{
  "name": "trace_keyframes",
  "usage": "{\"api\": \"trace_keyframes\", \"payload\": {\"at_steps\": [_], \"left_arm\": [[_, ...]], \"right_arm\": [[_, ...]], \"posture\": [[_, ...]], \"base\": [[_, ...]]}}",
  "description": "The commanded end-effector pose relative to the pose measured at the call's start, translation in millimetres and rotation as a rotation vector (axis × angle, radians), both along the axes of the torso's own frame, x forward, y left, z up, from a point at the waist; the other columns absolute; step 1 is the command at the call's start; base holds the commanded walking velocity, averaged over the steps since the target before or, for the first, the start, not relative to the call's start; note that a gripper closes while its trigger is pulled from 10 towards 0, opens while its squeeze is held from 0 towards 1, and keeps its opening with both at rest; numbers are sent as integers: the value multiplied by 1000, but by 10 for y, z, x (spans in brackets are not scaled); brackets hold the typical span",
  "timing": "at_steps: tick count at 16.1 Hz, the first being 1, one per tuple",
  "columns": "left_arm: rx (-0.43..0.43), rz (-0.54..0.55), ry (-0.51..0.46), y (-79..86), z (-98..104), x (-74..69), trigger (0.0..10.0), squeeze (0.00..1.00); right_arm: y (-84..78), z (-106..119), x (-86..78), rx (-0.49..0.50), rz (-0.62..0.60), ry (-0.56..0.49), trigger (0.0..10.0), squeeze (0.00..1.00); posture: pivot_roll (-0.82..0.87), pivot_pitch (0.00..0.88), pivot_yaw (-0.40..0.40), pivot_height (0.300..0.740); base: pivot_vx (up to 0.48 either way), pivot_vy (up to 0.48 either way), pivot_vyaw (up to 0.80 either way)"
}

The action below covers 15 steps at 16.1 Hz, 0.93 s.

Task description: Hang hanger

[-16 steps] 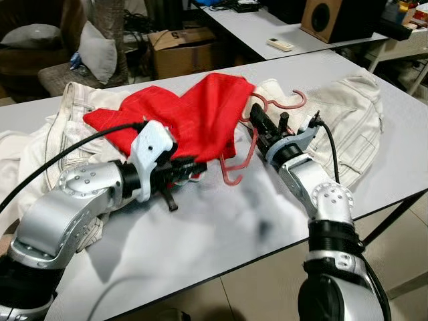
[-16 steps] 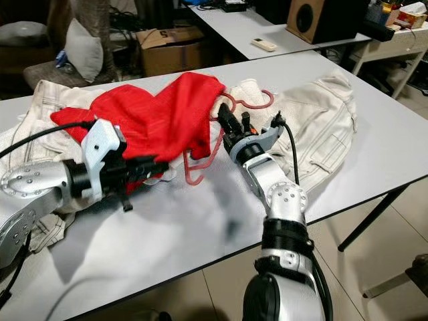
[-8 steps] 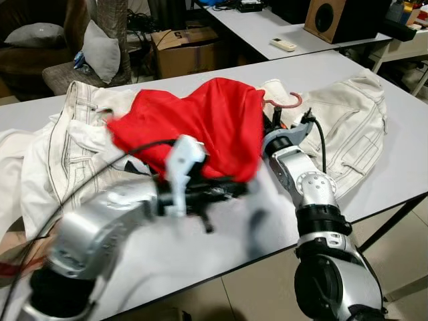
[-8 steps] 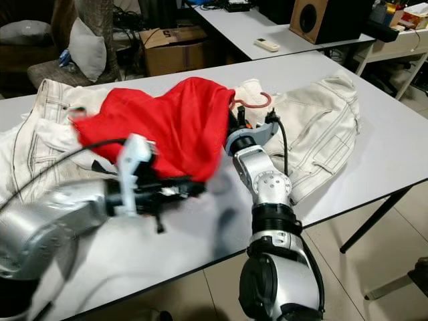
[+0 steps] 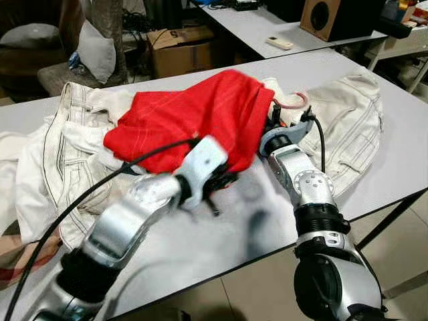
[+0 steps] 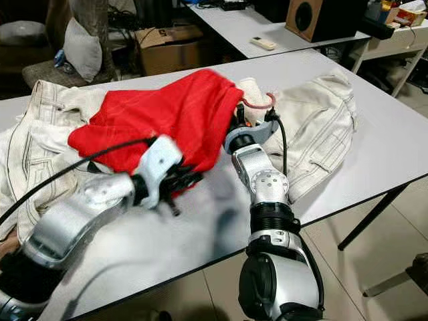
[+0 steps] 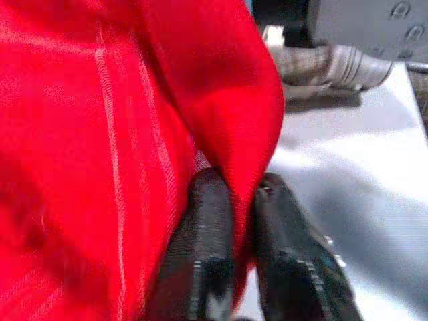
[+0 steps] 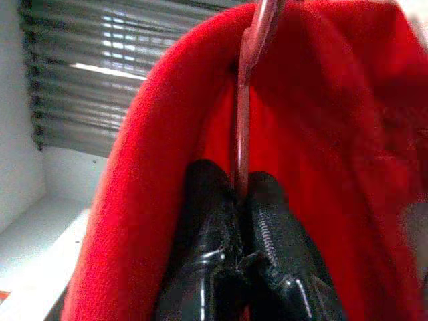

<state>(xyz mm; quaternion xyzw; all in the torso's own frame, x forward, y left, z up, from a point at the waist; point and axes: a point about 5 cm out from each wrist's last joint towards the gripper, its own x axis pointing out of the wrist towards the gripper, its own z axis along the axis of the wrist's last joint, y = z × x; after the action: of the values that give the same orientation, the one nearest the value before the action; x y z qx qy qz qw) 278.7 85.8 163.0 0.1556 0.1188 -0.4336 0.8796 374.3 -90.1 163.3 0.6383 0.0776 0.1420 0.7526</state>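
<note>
Fingers of the left gripper (image 7: pixel 237 200) pinch the hem of a red knit garment (image 5: pixel 194 114) near the grey desk's (image 5: pixel 221 241) front edge. Farther in, the right gripper (image 8: pixel 234 194) clamps a pink plastic hanger (image 8: pixel 249 100) inside that garment, over cream denim clothes (image 5: pixel 348 120).

Count on table (image 5: pixel 221 247): one red garment (image 5: pixel 194 110), one pink hanger (image 5: pixel 292 103), two white garments, one (image 5: pixel 63 144) on the left and one (image 5: pixel 348 127) on the right. Background: one cardboard box (image 5: pixel 180 50), one speaker (image 5: pixel 331 17), one remote (image 5: pixel 279 43). Two grippers, left (image 7: pixel 242 200) and right (image 8: pixel 239 190).

White jacket (image 5: pixel 348 124) on grey table (image 5: pixel 401 170)
</note>
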Motion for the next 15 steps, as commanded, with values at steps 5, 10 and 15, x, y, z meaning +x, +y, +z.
{"api": "trace_keyframes", "payload": {"at_steps": [5,10,15], "left_arm": [[-153,-204,79,-4,135,-424,10000,1000],[-182,-111,73,316,163,-444,10000,0],[-305,477,-36,1185,213,-289,10000,0]], "right_arm": [[270,264,21,-22,78,-101,10000,0],[176,303,11,-80,93,-164,10000,0],[83,683,-463,-139,350,-503,10000,0]], "posture": [[17,0,25,740],[20,0,13,740],[32,0,7,740]], "base": [[0,0,0],[0,0,159],[0,0,800]]}}
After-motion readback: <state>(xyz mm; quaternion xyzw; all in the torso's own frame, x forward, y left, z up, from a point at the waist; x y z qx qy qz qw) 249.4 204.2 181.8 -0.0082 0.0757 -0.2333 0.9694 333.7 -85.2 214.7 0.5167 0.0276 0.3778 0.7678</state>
